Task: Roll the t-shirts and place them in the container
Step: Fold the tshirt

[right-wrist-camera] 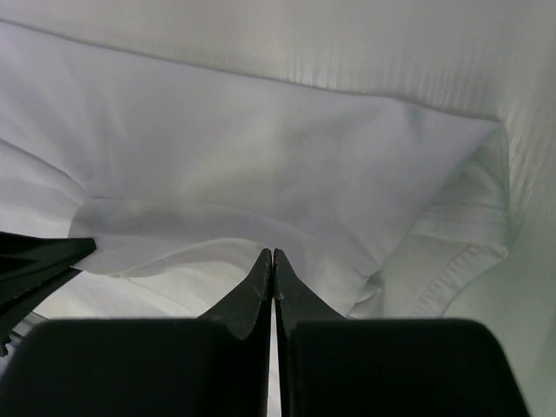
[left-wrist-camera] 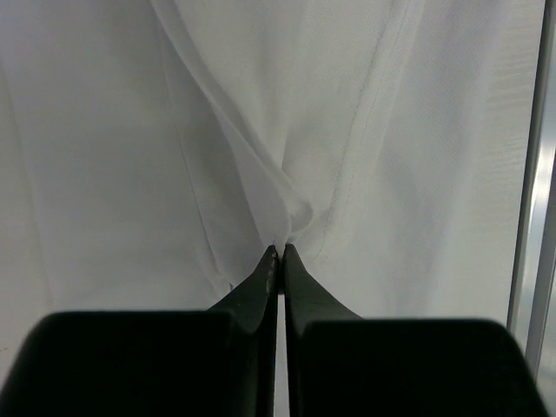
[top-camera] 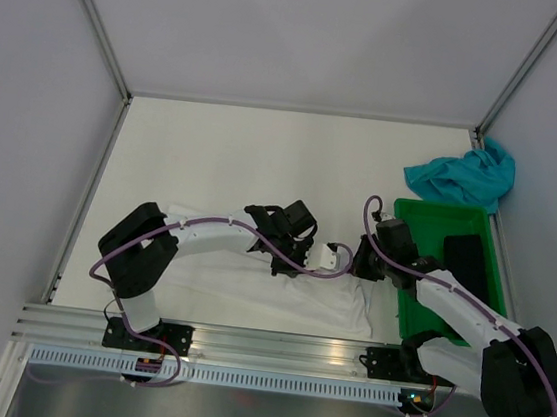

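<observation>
The white t-shirt (top-camera: 249, 291) lies spread flat on the table near the front edge. My left gripper (top-camera: 288, 260) is down on its upper middle; in the left wrist view the gripper (left-wrist-camera: 280, 248) is shut on a pinch of white cloth (left-wrist-camera: 391, 130) that gathers in creases to its tips. My right gripper (top-camera: 355, 263) is on the shirt's right end; in its wrist view it (right-wrist-camera: 273, 252) is shut on a folded edge of the white cloth (right-wrist-camera: 261, 148). The teal-blue t-shirt (top-camera: 463, 176) lies crumpled at the back right.
A green bin (top-camera: 440, 207) stands at the right, next to the right arm, with a black object (top-camera: 464, 255) inside. A metal rail (top-camera: 273, 347) runs along the table's front edge. Grey walls close in the table on three sides.
</observation>
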